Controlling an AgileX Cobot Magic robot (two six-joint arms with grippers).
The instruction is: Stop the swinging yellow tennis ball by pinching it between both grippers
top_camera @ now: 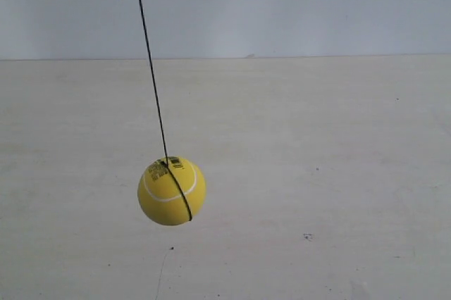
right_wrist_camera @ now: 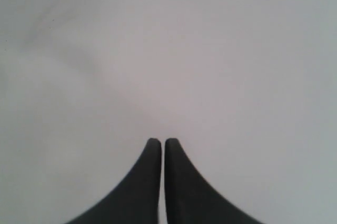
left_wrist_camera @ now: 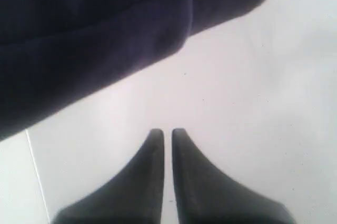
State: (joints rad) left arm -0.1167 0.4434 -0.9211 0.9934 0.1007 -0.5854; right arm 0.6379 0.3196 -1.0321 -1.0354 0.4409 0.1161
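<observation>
The yellow tennis ball (top_camera: 171,191) hangs above the pale table on a thin black string (top_camera: 149,60) that slants up toward the exterior view's upper left. Its white seam and small black label face the camera. Neither arm shows in the exterior view. In the left wrist view my left gripper (left_wrist_camera: 167,132) is shut, with only a thin slit between its black wedge jaws and nothing held. My right gripper (right_wrist_camera: 162,141) in the right wrist view is shut too, over bare pale surface. The ball appears in neither wrist view.
A pale table (top_camera: 317,173) fills the exterior view, meeting a light wall (top_camera: 282,4) at the back. A large dark blue-black mass (left_wrist_camera: 89,29) fills one corner of the left wrist view, close to the left gripper. A thin line (left_wrist_camera: 37,171) crosses the surface there.
</observation>
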